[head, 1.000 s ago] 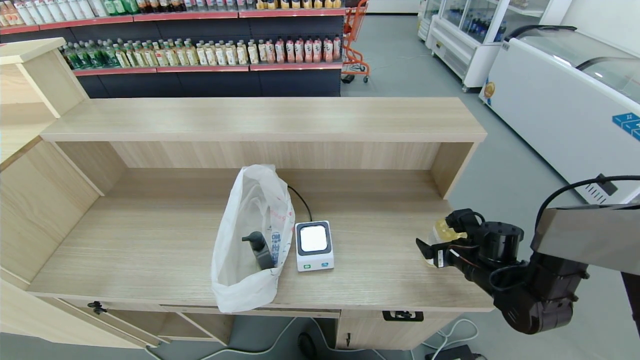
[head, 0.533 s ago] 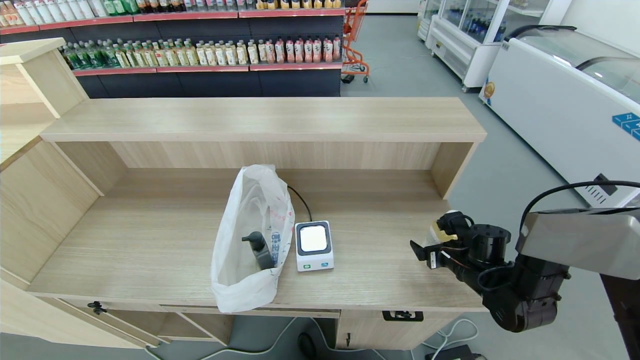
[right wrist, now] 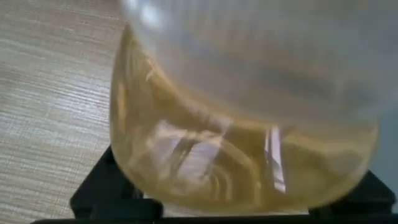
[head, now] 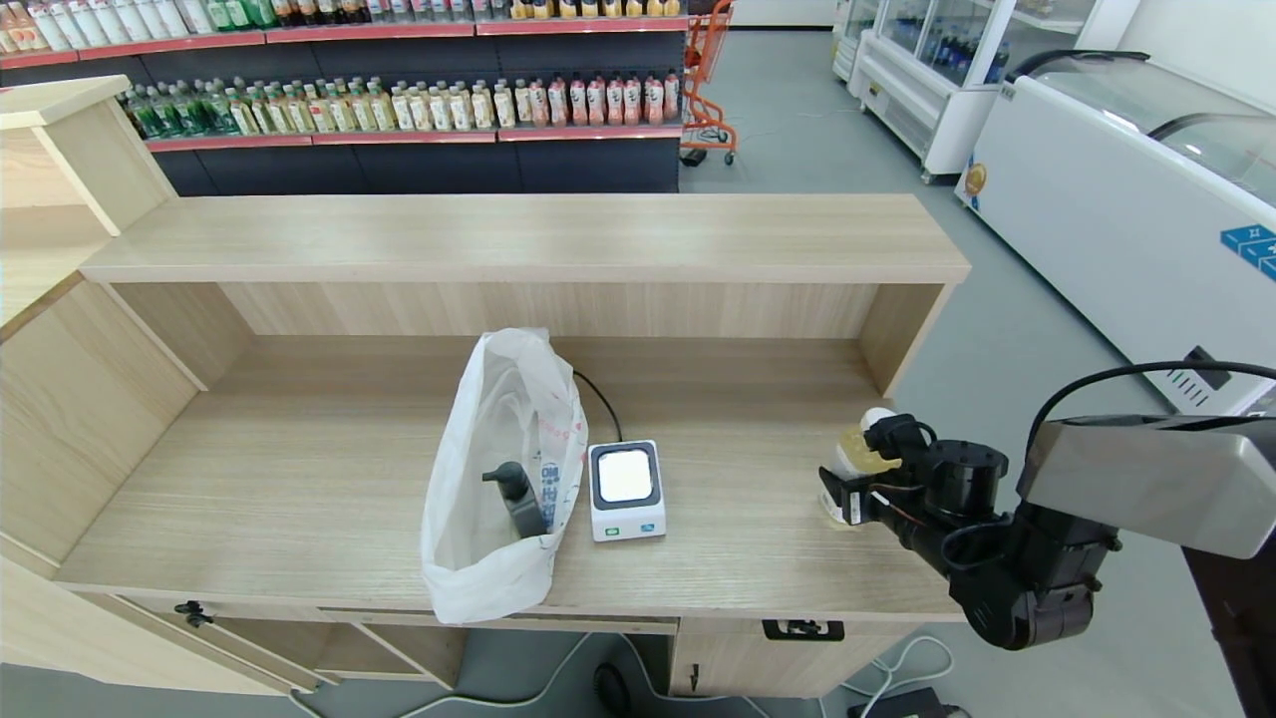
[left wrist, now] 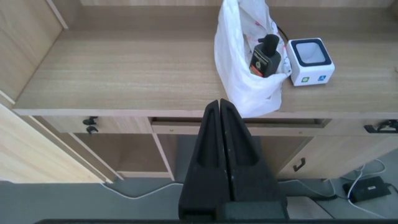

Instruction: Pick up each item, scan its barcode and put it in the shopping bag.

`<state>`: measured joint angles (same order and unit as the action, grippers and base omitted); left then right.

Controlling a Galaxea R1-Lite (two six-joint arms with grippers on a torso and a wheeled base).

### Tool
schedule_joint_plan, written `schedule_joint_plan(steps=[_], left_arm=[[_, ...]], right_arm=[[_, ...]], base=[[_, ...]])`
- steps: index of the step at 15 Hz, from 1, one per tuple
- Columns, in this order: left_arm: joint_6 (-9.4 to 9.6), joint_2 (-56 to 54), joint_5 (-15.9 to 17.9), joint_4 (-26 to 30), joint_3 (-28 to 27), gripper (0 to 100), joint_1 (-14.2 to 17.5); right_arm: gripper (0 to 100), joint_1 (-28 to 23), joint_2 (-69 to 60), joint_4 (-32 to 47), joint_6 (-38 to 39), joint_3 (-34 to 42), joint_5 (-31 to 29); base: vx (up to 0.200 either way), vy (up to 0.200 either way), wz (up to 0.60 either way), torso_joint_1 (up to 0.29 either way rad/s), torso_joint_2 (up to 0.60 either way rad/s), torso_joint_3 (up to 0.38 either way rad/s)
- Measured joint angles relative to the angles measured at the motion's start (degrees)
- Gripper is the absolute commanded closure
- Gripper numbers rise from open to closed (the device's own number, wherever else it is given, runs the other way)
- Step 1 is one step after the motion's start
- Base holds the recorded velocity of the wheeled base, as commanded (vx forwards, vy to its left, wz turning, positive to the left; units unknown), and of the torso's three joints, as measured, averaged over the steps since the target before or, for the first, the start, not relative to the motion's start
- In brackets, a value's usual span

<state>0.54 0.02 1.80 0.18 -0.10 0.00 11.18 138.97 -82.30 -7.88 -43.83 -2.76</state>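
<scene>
**Right claw clamped on a bottle at the counter's right edge**

The right gripper (head: 859, 469) is closed around a clear bottle (head: 852, 456) of yellowish liquid with a white cap. It holds the bottle at the counter (head: 299, 479), close to the right edge, about midway between front and back. The bottle leans a little, cap toward the back. Whether its base touches the wood cannot be told. In the right wrist view the bottle (right wrist: 249, 124) sits very close to the lens, with the dark fingers (right wrist: 106, 193) pressing on either side of it and the counter's grain (right wrist: 50, 93) behind.

The shopping bag (head: 498, 538) – white, thin plastic, mouth open – lies near the middle of the front edge and stretches back toward the counter's centre. Inside it stands a dark pump bottle (head: 518, 499), upright. Just beside the bag, on its right-edge side, sits the white scanner (head: 625, 489) with its pale window facing up. A black cable (head: 598, 399) runs from the scanner toward the back wall.

The left gripper (left wrist: 219, 107) hangs out in front of the counter's front edge, off the surface, its two fingers pressed together on nothing. From there the left wrist view takes in the bag (left wrist: 239, 81), the pump bottle (left wrist: 265, 56) and the scanner (left wrist: 309, 60).

Beyond the counter's raised back ledge stand shelves of drinks (head: 399, 105), an orange cart (head: 710, 90) and white freezers (head: 1097, 199).
</scene>
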Motion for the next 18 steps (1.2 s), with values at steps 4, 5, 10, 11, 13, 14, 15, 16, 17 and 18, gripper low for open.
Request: schedule_joint_plan(steps=[4,5,10,11,13,14,15,16,17,18], left_arm=[[0.01,0.0,0.0,0.0,0.0,100,0.0],[0.01,0.0,0.0,0.0,0.0,100,0.0],[0.04,0.0,0.0,0.0,0.0,100,0.0],[0.01,0.0,0.0,0.0,0.0,100,0.0],[0.0,0.0,0.0,0.0,0.0,100,0.0],[0.01,0.0,0.0,0.0,0.0,100,0.0],[0.0,0.0,0.0,0.0,0.0,100,0.0],[0.0,0.0,0.0,0.0,0.0,100,0.0],[0.0,0.0,0.0,0.0,0.0,100,0.0],[0.0,0.0,0.0,0.0,0.0,100,0.0]], right_arm=[[100,0.0,-0.7,0.0,-1.3,1.6,0.1],[100,0.0,-1.0,0.3,-1.4,1.7,0.1],[100,-0.3,-13.5,13.0,3.5,1.8,4.2],[100,-0.5,-19.0,19.0,6.4,1.9,6.9],[100,-0.6,-33.0,34.0,12.9,1.4,16.3],[100,-0.6,-40.4,42.1,16.0,0.7,22.5],[100,-0.6,-48.1,51.3,19.0,-0.4,30.0],[100,-0.6,-54.8,60.1,21.6,-1.6,37.2],[100,-0.1,-60.9,68.6,23.5,-3.2,43.8],[100,1.2,-66.6,76.5,25.3,-5.3,49.3]], base=[[0.0,0.0,0.0,0.0,0.0,0.0],[0.0,0.0,0.0,0.0,0.0,0.0],[0.0,0.0,0.0,0.0,0.0,0.0],[0.0,0.0,0.0,0.0,0.0,0.0],[0.0,0.0,0.0,0.0,0.0,0.0],[0.0,0.0,0.0,0.0,0.0,0.0],[0.0,0.0,0.0,0.0,0.0,0.0],[0.0,0.0,0.0,0.0,0.0,0.0],[0.0,0.0,0.0,0.0,0.0,0.0],[0.0,0.0,0.0,0.0,0.0,0.0]])
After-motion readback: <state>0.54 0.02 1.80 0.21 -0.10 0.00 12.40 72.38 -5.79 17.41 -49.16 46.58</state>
